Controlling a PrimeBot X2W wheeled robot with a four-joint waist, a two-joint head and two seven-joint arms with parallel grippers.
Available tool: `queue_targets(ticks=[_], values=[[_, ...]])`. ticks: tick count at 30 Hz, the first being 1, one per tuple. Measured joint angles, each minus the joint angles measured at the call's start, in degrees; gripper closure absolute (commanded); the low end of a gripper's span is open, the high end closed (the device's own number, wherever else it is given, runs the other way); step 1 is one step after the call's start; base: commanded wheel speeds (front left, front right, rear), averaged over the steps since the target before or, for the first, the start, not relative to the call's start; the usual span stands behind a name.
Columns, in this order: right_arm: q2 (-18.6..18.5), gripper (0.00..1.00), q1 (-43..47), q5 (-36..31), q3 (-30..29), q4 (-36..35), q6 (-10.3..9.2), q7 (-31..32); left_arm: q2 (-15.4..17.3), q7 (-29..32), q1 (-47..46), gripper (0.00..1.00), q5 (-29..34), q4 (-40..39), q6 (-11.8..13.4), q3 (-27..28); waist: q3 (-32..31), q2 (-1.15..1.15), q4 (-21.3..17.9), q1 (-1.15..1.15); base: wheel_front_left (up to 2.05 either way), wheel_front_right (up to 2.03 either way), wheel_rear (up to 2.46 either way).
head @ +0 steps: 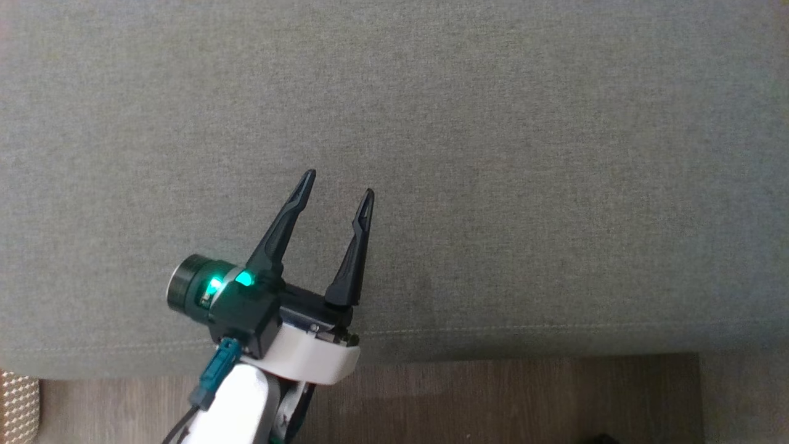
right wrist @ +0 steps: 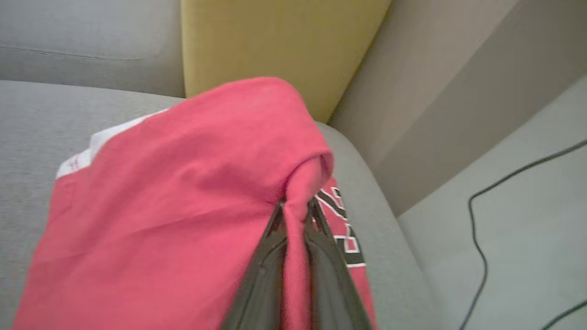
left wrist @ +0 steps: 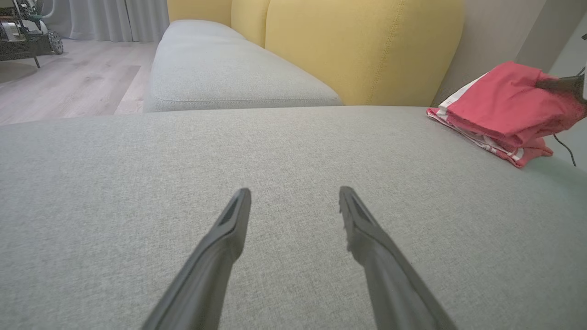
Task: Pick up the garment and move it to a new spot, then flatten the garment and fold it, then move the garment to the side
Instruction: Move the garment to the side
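While the left gripper hovers over the bare grey sofa seat with its fingers spread apart and nothing between them, the right gripper is pinched tight on a bunched fold of the red garment. The garment sits at the far end of the seat, close to the yellow back cushion and near the sofa's edge. White layers show beneath the red, so it looks already folded. I judge this to be the last step, moving it to the side. Next, the right arm needs to set the bundle down level without dragging the layers apart, then open and lift straight off.
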Motion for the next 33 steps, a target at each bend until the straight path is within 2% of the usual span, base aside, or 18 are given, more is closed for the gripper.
queue_targets(ticks=[3, 4, 5, 9, 13, 16, 17, 18, 21, 25, 30, 33], values=[[-1.02, 1.0, -0.74, -5.04, -4.95, 2.54, 0.0, -0.79, 0.01, 0.0, -0.01, 0.0, 0.0, 0.0, 0.01, 0.04, 0.36, 0.0, -0.01, 0.0, 0.0, 0.0, 0.0], [-1.0, 0.75, -1.15, -6.78, -6.82, 3.43, 0.0, -1.54, -0.01, 0.0, -0.02, 0.0, -0.01, -0.03, 0.01, 0.04, 0.39, 0.0, -0.05, -0.01, 0.0, 0.0, 0.0], [-0.97, 0.0, -1.44, -9.23, -8.45, 4.03, 0.0, -2.37, -0.01, 0.0, -0.03, 0.0, -0.01, -0.02, 0.0, 0.04, 0.4, 0.0, -0.08, -0.01, 0.0, 0.0, 0.0], [-0.56, 0.0, -2.22, -19.98, -16.74, 5.25, 0.0, -5.28, -0.01, 0.0, -0.41, 0.0, -0.03, -0.01, -0.07, -0.01, 0.13, 0.0, 0.19, -0.01, 0.0, 0.0, 0.0], [2.87, 0.0, -1.28, -29.72, -25.62, 2.0, 0.0, -6.69, -0.01, 0.0, -0.91, 0.0, -0.02, -0.08, -0.05, 0.15, -0.35, 0.0, 0.65, -0.01, 0.0, 0.0, 0.0], [8.08, 0.0, 2.15, -36.1, -31.54, -5.02, 0.0, -8.15, -0.02, 0.0, -0.76, 0.0, 0.0, -0.02, 0.03, 0.59, -1.16, 0.0, 0.89, -0.01, 0.0, 0.0, 0.0], [13.47, 0.0, 4.59, -37.72, -33.27, -9.59, 0.0, -8.84, -0.02, 0.0, -0.65, 0.0, 0.01, 0.0, 0.12, 0.9, -1.94, 0.0, 0.85, -0.01, 0.0, 0.0, 0.0], [13.47, 0.0, 4.59, -37.72, -33.27, -9.59, 0.0, -8.84, -0.02, 0.0, -0.65, 0.0, 0.01, 0.0, 0.12, 0.9, -1.94, 0.0, 0.85, -0.01, 0.0, 0.0, 0.0], [22.73, 0.0, 8.73, -36.56, -31.4, -14.63, 0.0, -9.44, -0.02, 0.0, -0.04, 0.0, -0.01, 0.1, 0.59, 1.15, -3.64, 0.0, 0.67, -0.01, 0.0, 0.0, 0.0], [30.38, 0.0, 16.78, -29.74, -25.81, -22.08, 0.0, -9.78, -0.04, 0.0, 2.02, 0.0, -1.89, 0.25, 1.98, 2.07, -6.68, 0.0, 0.48, -0.01, 0.0, 0.0, 0.0], [35.41, 0.0, 29.56, -19.19, -16.21, -34.46, 0.0, -9.92, -0.03, 0.0, 3.99, 0.0, -6.57, 0.59, 4.2, 3.75, -11.28, 0.0, 0.64, -0.01, 0.0, 0.0, 0.0], [37.37, 0.0, 37.49, -15.25, -13.46, -41.13, 0.0, -9.92, 0.01, 0.0, 5.42, 0.0, -8.01, 0.8, 5.79, 4.89, -14.32, 0.0, 0.94, -0.01, 0.0, 0.0, 0.0]])
